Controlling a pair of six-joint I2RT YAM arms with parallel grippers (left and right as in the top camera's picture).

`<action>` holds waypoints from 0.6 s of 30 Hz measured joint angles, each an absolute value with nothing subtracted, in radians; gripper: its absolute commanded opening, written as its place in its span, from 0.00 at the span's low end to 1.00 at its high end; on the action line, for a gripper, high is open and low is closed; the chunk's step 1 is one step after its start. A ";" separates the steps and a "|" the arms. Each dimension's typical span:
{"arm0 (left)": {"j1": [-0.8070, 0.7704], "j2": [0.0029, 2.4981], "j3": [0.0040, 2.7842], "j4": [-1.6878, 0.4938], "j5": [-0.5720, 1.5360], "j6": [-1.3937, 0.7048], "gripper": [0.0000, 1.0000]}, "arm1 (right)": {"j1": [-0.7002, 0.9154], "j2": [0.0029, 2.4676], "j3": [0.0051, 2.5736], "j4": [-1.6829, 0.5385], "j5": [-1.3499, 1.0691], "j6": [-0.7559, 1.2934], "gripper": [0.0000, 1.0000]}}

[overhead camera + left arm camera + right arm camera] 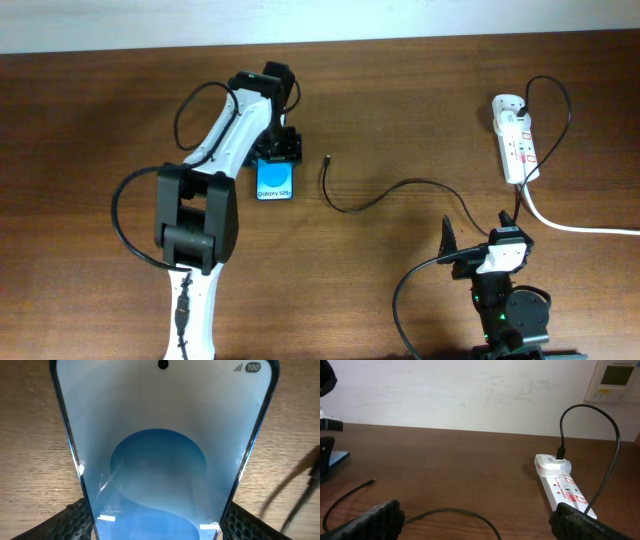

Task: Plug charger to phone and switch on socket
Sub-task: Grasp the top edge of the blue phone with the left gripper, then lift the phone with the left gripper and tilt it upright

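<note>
From overhead, the left gripper [278,150] sits over the far short end of the phone [275,181]. The phone is held just above the brown table [400,90], blue screen up and dark text along its near short edge; the arm's bulk hides how the jaws stand. The charger [345,207] lies loose on the wood to the right of the phone, its plug tip [328,158] near the phone's long edge but apart from it. The thin black cable curls rightward and loops up to the far end of the socket [515,140], a white strip at the table's right side whose thick white cord [570,227] runs off the right edge. The right gripper [478,232] hangs near the front edge, well apart from the plug tip and nearer the socket, its fingers spread wide with nothing held. The left wrist view supplies what overhead hides: the phone fills the frame and the two textured pads [75,520] lie against its long edges with no gap visible, so the jaws are closed on the phone. A blurred dark strand at the right edge cannot be identified. In the right wrist view the jaws are open, with pads [375,520] at the lower corners and only bare wood and a curve of the charger between them. This view alone shows the cable entering a white adapter [551,462] seated in the socket's far end. It also shows the plug tip resting on the table at left, near a blue sliver of the phone at the frame's edge, and a pale wall [470,390] behind.
</note>
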State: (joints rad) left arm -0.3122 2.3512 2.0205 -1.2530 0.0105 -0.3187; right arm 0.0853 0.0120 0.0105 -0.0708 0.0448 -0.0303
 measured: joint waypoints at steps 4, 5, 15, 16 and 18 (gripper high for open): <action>-0.312 2.351 2.048 -1.258 0.010 -0.319 0.51 | 0.085 0.012 0.010 -0.071 0.045 -0.030 0.99; -0.312 2.351 2.048 -1.258 0.010 -0.319 0.46 | 0.085 0.012 0.010 -0.071 0.045 -0.030 0.98; -0.312 2.351 2.048 -1.256 0.076 -0.353 0.00 | 0.085 0.012 0.010 -0.071 0.045 -0.030 0.98; -0.312 2.351 2.048 -1.256 0.079 -0.368 0.00 | 0.085 0.012 0.011 -0.071 0.045 -0.030 0.98; -0.312 2.351 2.048 -1.256 0.079 -0.403 0.00 | 0.085 0.012 0.011 -0.071 0.045 -0.030 0.98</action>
